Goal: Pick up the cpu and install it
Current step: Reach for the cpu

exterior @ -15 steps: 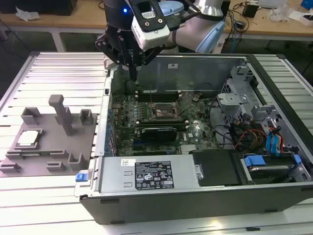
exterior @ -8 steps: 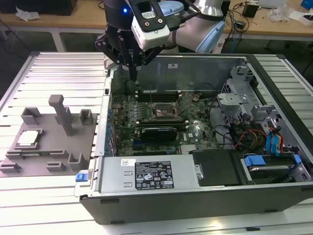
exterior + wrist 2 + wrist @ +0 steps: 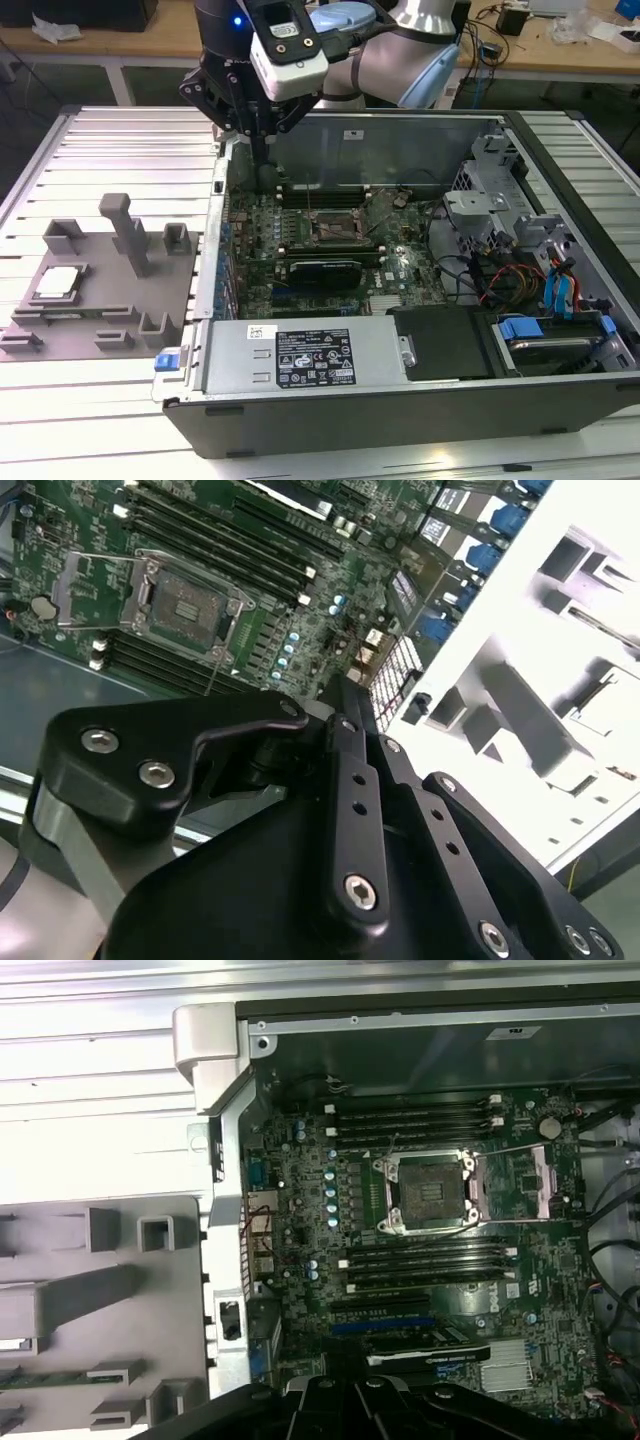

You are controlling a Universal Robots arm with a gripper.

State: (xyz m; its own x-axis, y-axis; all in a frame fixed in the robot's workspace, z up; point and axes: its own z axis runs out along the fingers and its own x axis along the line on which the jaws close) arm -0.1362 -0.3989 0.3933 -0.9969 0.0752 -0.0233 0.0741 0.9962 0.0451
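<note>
The cpu point(image 3: 57, 283) lies flat in a recess of the grey fixture tray point(image 3: 110, 300) on the exterior view's left. It is beside the open computer case point(image 3: 400, 380) and well apart from the gripper point(image 3: 262, 158). The gripper hangs over the case corner nearest the tray. Its fingers point(image 3: 345, 720) look pressed together and empty, as far as the second wrist view shows. On the motherboard, the socket point(image 3: 430, 1192) sits uncovered, its bracket swung aside.

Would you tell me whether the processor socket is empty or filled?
Empty: the socket lies bare, bracket flipped open; the cpu sits on the grey tray.
</note>
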